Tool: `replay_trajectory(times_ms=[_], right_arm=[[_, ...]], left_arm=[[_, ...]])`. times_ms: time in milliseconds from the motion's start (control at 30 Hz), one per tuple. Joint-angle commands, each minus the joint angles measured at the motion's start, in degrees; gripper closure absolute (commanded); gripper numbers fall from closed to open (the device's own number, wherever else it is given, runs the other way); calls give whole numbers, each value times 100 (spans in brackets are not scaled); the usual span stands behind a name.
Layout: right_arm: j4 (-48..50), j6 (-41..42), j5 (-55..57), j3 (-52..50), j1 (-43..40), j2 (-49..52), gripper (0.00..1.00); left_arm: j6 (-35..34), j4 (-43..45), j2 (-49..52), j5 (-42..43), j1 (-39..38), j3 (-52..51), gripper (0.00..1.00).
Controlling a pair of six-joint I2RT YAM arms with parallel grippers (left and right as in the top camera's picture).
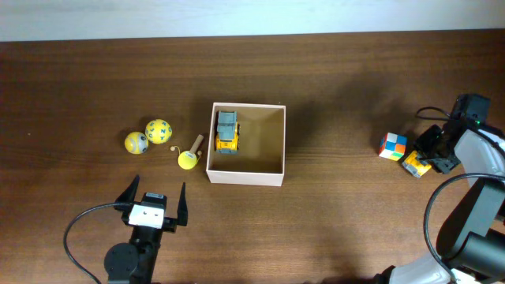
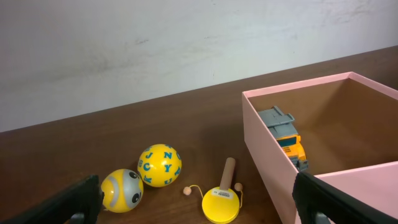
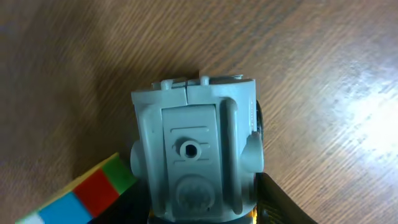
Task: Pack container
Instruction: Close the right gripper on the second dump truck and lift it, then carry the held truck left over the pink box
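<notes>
Your left gripper (image 1: pixel 156 192) stood fully spread and empty, the container (image 1: pixel 245 177) just ahead of it and to its right. The box was thin cardboard, pink outside and tan inside, likely light and prone to slide on the polished wood, and best steadied by a wall's rim. Your right gripper (image 1: pixel 426 158), well apart from the box, was down over a hard grey-and-yellow plastic truck (image 3: pixel 196 155) beside a colour cube (image 1: pixel 392 146). Whether it gripped the truck could not be told.
</notes>
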Motion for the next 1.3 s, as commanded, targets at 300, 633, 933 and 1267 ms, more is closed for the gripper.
replay_trajectory(times_ms=[300,633,933,1267], right_arm=[[-586,-1187,-511,66,83,-87,57],[-769,-1338,-527,70,219,-87,58],[-1102,-1580,-575,503,503,-98,61],[-2184,-1947,-629,1926,658,-103,61]], left_arm=[[72,9,-35,-22,20,-44,1],[72,9,-35,-22,20,-44,1],[72,9,-35,-22,20,-44,1],[72,9,-35,-22,20,-44,1]])
